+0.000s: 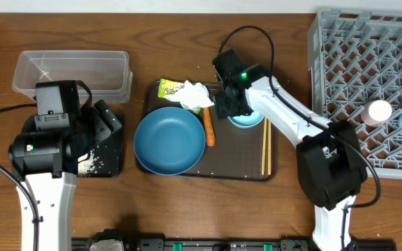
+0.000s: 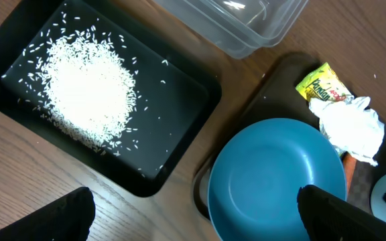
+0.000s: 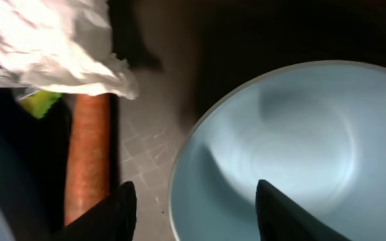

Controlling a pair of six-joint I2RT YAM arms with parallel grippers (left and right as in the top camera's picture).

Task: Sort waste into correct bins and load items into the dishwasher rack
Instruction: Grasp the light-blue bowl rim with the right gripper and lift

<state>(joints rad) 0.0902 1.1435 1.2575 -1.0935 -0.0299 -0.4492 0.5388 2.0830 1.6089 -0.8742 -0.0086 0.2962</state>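
My right gripper (image 1: 229,104) hangs over the left rim of the light blue bowl (image 3: 293,134) on the brown serving tray. It is open (image 3: 196,194), with one finger inside the bowl and the other outside near the orange carrot (image 3: 89,154). The crumpled tissue (image 1: 195,95) lies on the yellow-green wrapper (image 1: 167,87). The dark blue plate (image 1: 169,139) sits left of the carrot, and the chopsticks (image 1: 265,150) lie to the right. My left gripper (image 2: 196,204) is wide open and empty above the black tray (image 2: 179,94), which holds the rice (image 2: 89,90).
The clear tub (image 1: 72,73) stands behind the black tray at the back left. The grey dishwasher rack (image 1: 368,90) fills the right side and has two small cups (image 1: 379,111) in it. The brown serving tray (image 1: 208,171) lies in the middle.
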